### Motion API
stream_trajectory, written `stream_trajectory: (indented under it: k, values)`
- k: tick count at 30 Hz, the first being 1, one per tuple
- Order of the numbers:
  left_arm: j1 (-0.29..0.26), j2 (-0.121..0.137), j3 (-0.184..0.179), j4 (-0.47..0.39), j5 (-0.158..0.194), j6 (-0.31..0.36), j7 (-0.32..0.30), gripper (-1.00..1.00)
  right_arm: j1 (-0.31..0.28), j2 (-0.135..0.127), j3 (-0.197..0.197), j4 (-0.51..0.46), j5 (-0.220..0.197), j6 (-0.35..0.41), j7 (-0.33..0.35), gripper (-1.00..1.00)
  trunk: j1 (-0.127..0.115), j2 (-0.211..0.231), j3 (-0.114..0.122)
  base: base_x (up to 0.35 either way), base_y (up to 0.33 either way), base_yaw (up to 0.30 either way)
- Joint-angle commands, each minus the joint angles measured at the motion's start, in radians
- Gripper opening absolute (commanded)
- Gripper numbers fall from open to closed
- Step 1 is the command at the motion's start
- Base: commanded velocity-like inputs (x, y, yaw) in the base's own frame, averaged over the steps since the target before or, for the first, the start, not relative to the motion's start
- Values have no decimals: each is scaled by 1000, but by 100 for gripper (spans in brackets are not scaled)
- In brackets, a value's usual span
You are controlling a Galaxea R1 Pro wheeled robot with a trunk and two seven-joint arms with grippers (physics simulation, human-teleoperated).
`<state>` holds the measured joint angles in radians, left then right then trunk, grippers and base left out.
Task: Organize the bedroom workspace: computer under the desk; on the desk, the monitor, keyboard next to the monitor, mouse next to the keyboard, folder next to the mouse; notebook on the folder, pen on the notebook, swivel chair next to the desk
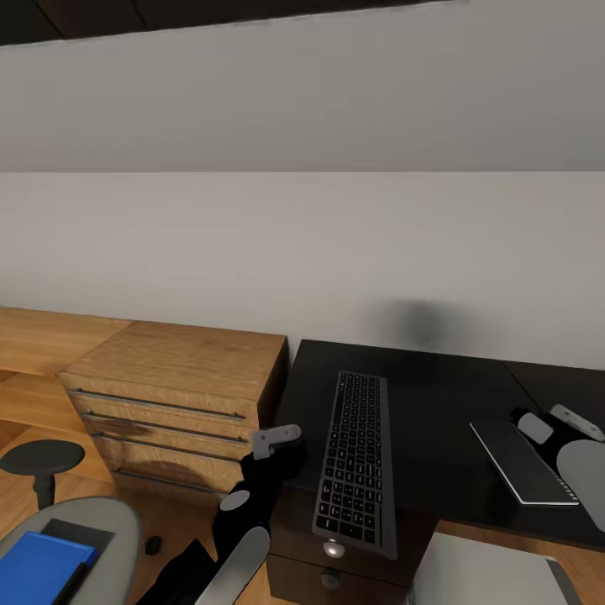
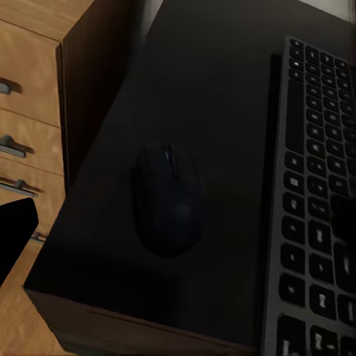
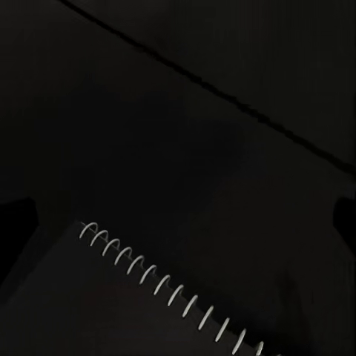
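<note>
The slim keyboard (image 1: 354,458) lies lengthwise on the black desk (image 1: 437,395), its near end over the front edge. Left of it sits the dark mouse (image 2: 167,199), under my open left gripper (image 1: 280,440), whose fingers stand wide to either side. At the desk's right lies the dark grey notebook (image 1: 521,462), its spiral binding (image 3: 159,285) below my open right gripper (image 1: 556,424). The blue folder (image 1: 40,567) rests on the grey swivel chair (image 1: 113,521). The pale computer (image 1: 491,571) stands by the desk's front. Monitor and pen are out of view.
An oak dresser with bar handles (image 1: 181,395) stands against the desk's left side. A dark round pad on a post (image 1: 40,458) rises beside the chair. Dark drawers with silver knobs (image 1: 334,550) sit under the keyboard. The sloped pale wall runs behind.
</note>
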<state>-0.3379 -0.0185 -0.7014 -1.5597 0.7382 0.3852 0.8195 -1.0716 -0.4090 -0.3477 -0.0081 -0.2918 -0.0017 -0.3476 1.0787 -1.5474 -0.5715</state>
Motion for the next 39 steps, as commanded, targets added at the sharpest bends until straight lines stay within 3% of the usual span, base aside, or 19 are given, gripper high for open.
stream_trajectory:
  k: [1, 6, 7, 12, 17, 29, 39]
  values:
    - [-1, 0, -5, -1, 5, 3, 7, 100, -1, 0, 0, 0, 5, -3, -2, 100, 0, -1, -1, 0, 0, 0]
    - [-1, 0, -18, -1, 4, 2, 8, 100, -1, 6, 3, 3, 62, -9, -1, 100, 0, -1, -1, 0, 0, 0]
    - [-1, 1, -20, -1, 3, 2, 8, 100, -1, 26, 9, 2, 104, -10, -2, 100, 0, -1, -1, 23, 0, 0]
    - [-1, 1, -23, -2, 3, 1, 7, 100, -1, 61, 13, 0, 192, -9, -5, 100, 0, -1, -1, 135, 0, 0]
    - [-1, 2, -36, -2, 3, 3, 7, 100, -1, 74, 14, 2, 238, -5, -6, 100, 0, -1, -1, 227, 0, 0]
    - [-1, 2, -45, -2, 3, 3, 7, 100, -1, 76, 14, -1, 252, 2, -9, 100, 0, -1, -1, 46, 0, 0]
    - [-1, 1, -66, -7, 2, 0, 10, 100, -1, 68, 15, -5, 252, 97, -14, 100, 0, -1, -1, 101, 0, 0]
